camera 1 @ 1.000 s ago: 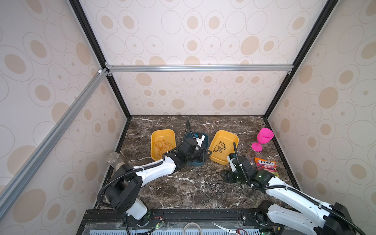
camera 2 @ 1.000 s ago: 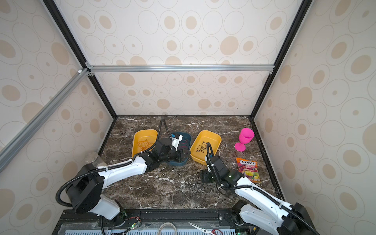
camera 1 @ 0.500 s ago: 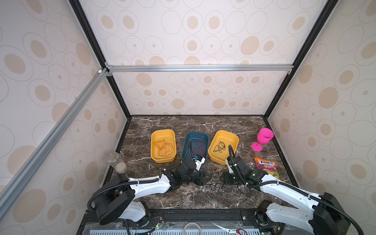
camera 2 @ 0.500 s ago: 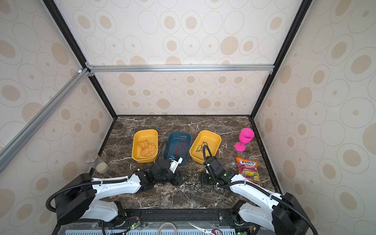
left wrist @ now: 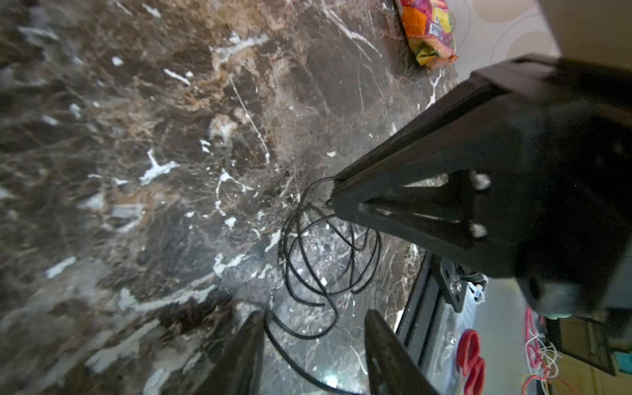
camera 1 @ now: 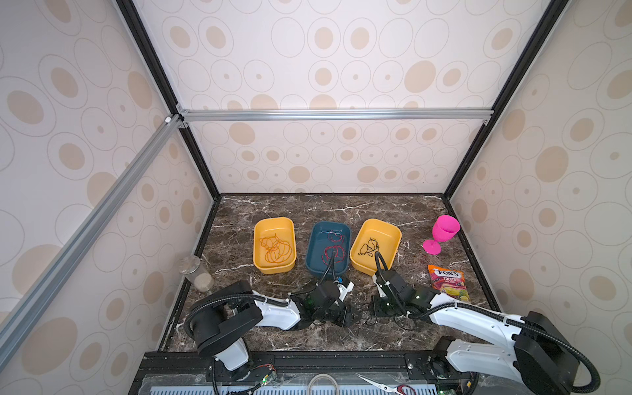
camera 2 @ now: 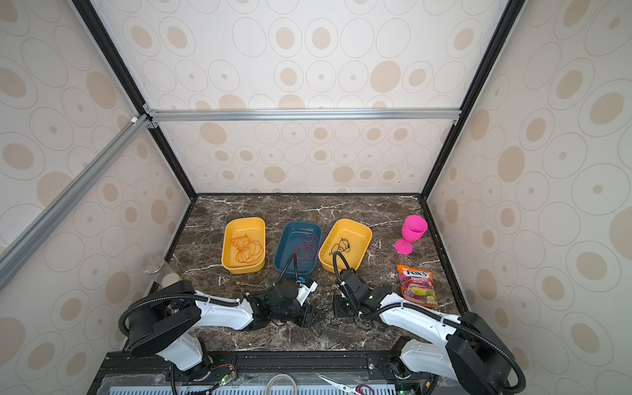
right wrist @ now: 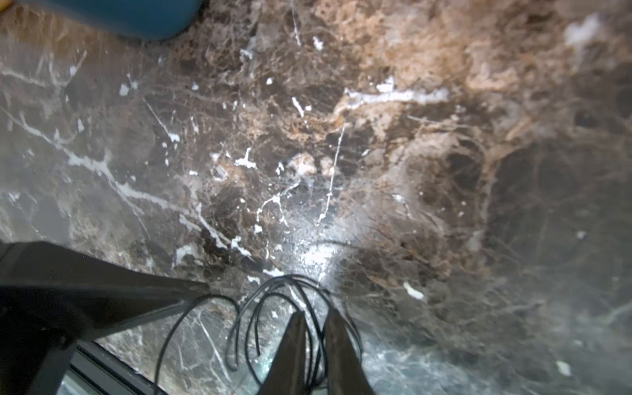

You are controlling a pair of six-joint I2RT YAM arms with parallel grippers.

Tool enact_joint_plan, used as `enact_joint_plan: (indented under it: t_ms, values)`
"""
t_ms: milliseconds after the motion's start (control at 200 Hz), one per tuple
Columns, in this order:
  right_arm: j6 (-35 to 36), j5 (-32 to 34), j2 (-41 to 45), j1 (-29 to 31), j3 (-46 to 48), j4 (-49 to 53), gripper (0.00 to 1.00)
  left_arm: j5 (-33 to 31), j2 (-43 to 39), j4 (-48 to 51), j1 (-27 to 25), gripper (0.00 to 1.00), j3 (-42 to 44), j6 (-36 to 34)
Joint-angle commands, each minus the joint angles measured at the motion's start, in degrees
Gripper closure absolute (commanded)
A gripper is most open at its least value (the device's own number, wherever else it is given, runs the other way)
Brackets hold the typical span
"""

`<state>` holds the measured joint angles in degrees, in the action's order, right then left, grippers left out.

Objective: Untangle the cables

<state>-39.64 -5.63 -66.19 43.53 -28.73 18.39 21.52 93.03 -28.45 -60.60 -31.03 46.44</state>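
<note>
As it coils, black cable (left wrist: 288,254) lies inside the right gripper (right wrist: 314,313).

You work on a table (camera 1: 307,212) of dark brown marble look, polished and glossy enough to throw back white glare. Your black cable (left wrist: 330,253) has a smooth, slightly shiny sheath. The left gripper (left wrist: 314,313) and the right gripper (right wrist: 316,313) look like matt black plastic. The left yellow tray (camera 1: 270,228), the blue tray (camera 1: 316,246), the right yellow tray (camera 1: 384,232) and the pink goblet (camera 1: 444,229) are smooth plastic with a soft sheen. The candy bag (camera 1: 446,284) is glossy film. The frame rail (camera 1: 325,114) is brushed bare metal; the walls (camera 1: 342,51) look matt.
</note>
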Motion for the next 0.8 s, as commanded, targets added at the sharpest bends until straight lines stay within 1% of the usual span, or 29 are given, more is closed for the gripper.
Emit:
enact_joint_plan:
  t_ms: [0,75,120,180,320,400,490,610,645,790]
  values:
    - [1.9,-0.1,0.8,0.5,-1.5,-0.2,0.89,0.0,0.9,-3.0,-0.6,0.7,0.0,1.1]
    - [3.3,-0.7,1.6,0.5,-1.8,-0.4,0.92,-0.5,0.9,-2.4,-0.6,0.87,-0.2,0.8]
    - [3.9,-0.7,2.3,0.4,-1.6,-0.4,0.92,-1.0,0.6,-1.6,-0.6,0.94,-0.2,0.6]
    - [4.9,0.0,3.8,0.5,-1.4,-0.1,0.92,-1.8,0.0,-0.3,-0.6,1.0,-0.2,0.0]
    - [7.6,2.5,7.2,0.5,-1.2,2.1,0.92,-4.2,-2.2,2.2,-0.1,1.0,0.1,-0.8]
    - [7.8,4.7,9.3,0.4,-0.8,3.2,0.91,-5.7,-4.0,3.6,0.2,1.0,0.6,-1.0]
    - [8.1,6.5,10.5,0.5,-0.5,4.4,0.81,-6.5,-6.5,3.8,0.7,1.0,1.5,-0.9]
    - [8.6,6.6,10.2,0.4,-1.1,5.4,0.67,-7.0,-8.9,4.9,1.0,1.0,1.7,-1.2]
    - [8.5,6.6,10.3,0.4,-1.3,5.3,0.65,-7.2,-9.2,5.2,1.0,1.0,1.8,-1.3]
    - [7.3,7.7,11.5,0.3,-1.8,6.4,0.64,-7.9,-9.4,5.5,1.2,1.0,2.6,-0.8]
